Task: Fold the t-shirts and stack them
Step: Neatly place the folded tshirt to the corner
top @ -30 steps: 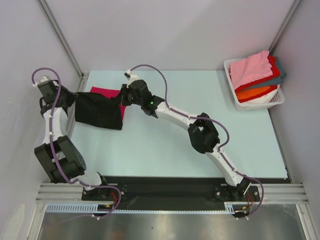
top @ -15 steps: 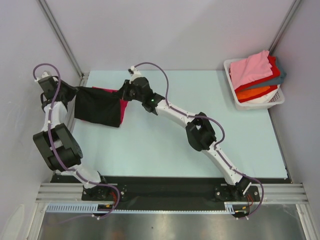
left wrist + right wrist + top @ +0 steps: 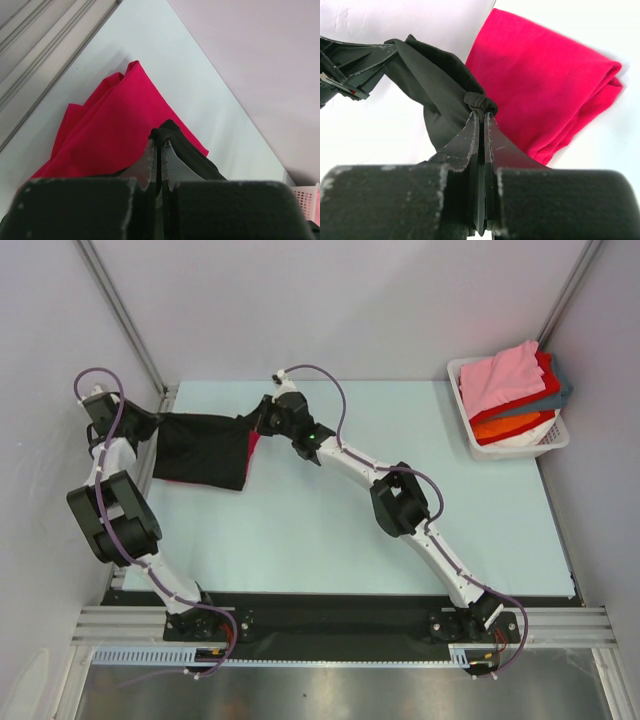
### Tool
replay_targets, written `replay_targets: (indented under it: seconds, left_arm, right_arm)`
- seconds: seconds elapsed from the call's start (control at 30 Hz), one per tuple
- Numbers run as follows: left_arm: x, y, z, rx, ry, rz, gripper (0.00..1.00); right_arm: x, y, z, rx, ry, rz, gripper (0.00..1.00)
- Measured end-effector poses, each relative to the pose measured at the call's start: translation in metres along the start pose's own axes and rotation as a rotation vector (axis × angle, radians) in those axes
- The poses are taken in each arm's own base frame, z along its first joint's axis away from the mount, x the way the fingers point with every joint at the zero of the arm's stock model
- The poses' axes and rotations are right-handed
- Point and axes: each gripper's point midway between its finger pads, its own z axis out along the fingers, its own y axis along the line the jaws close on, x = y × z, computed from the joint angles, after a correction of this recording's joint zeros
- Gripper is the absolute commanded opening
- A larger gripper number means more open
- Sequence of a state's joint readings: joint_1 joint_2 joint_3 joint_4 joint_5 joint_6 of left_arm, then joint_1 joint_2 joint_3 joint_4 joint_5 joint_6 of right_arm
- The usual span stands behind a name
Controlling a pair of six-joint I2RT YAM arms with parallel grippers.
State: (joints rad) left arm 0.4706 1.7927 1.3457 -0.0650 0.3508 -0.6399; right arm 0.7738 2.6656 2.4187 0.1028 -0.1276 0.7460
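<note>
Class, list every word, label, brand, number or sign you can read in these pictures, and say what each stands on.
No text can be read anywhere.
The black t-shirt, the magenta-red t-shirt and the folded shirts in the white basket are plain.
The left gripper and right gripper show no legible print.

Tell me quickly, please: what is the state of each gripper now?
Left gripper: shut on the large black soft cloth t-shirt.
Right gripper: shut on the same black t-shirt.
</note>
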Motion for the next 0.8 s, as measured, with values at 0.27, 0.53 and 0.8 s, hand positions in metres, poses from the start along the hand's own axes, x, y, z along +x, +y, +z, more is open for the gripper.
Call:
replay_targets:
  seconds: [0.27,0.53,0.8]
  left_arm:
    - [-0.011,-0.008,0.011,0.028,-0.014,-0.003,0.01]
    - [-0.004,0.002,0.032,0.026,0.008,-0.01,0.0]
    - [0.002,0.005,0.052,0.027,0.026,-0.022,0.0]
  right_arm:
    - [-0.003,0.001,0.004,-0.027,-0.03,0.026,0.0]
    - [0.001,-0.013,0.013,-0.035,-0.055,0.052,0.0]
    - [0.004,-0.035,0.02,-0.035,-0.085,0.094,0.0]
